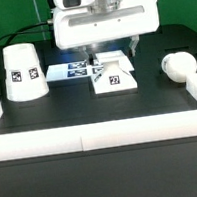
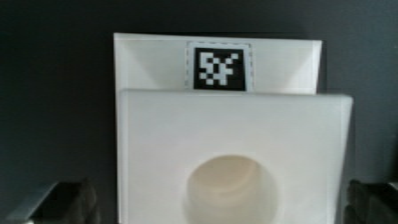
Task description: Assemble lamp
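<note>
The white square lamp base (image 1: 114, 77) lies at the table's middle with a tag on its front face. My gripper (image 1: 113, 54) hangs right above its far part. In the wrist view the base (image 2: 222, 120) fills the picture, with a tag on its upper step and a round socket hole (image 2: 231, 185) in the lower step. My gripper (image 2: 217, 206) is open; its dark fingers (image 2: 68, 205) stand on either side of the base with small gaps. The cone shade (image 1: 24, 71) stands at the exterior view's left. The bulb (image 1: 176, 66) lies at the right.
The marker board (image 1: 71, 70) lies flat just behind and left of the base. A white rail (image 1: 102, 136) runs along the table's front, with white side pieces at both ends. The robot's white body (image 1: 106, 20) looms behind the base.
</note>
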